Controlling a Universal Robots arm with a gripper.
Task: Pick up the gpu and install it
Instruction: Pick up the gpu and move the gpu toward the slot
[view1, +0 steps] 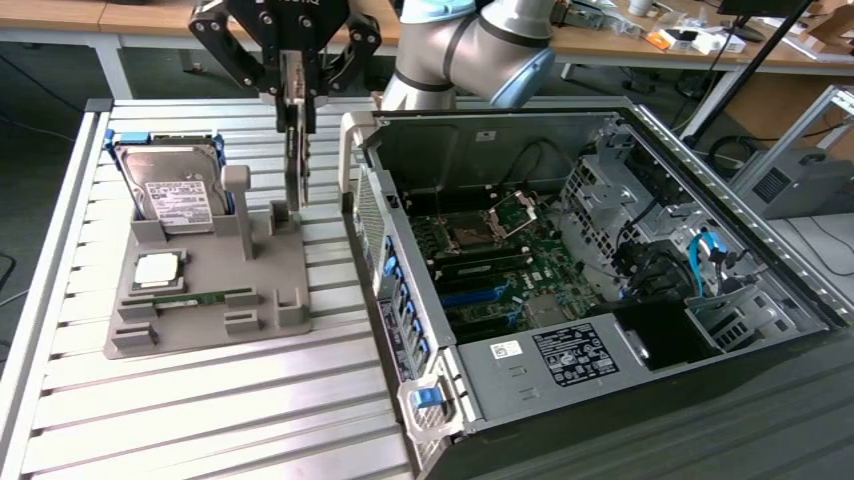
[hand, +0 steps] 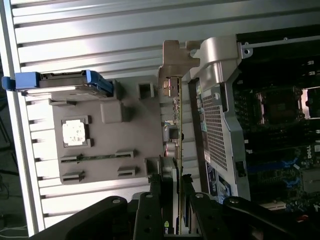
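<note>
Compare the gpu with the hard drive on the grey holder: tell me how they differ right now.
The gpu hangs edge-on, a thin dark card clamped between the end effector's fingers; the hard drive leans in its slot on the grey holder, untouched. The gpu is a circuit board with a black shroud and a metal bracket; the hard drive is a silver box with a white label and blue side rails. Both stand near upright.

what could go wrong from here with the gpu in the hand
1. The hand pinches the gpu by its two faces alone, so the card could tilt or slip between the fingers.
2. The card hangs high over the grey holder's right edge; a move down might snag it there.
3. The open computer case stands right beside the card, and its raised wall could catch the card's lower edge if carried across too low.
</note>
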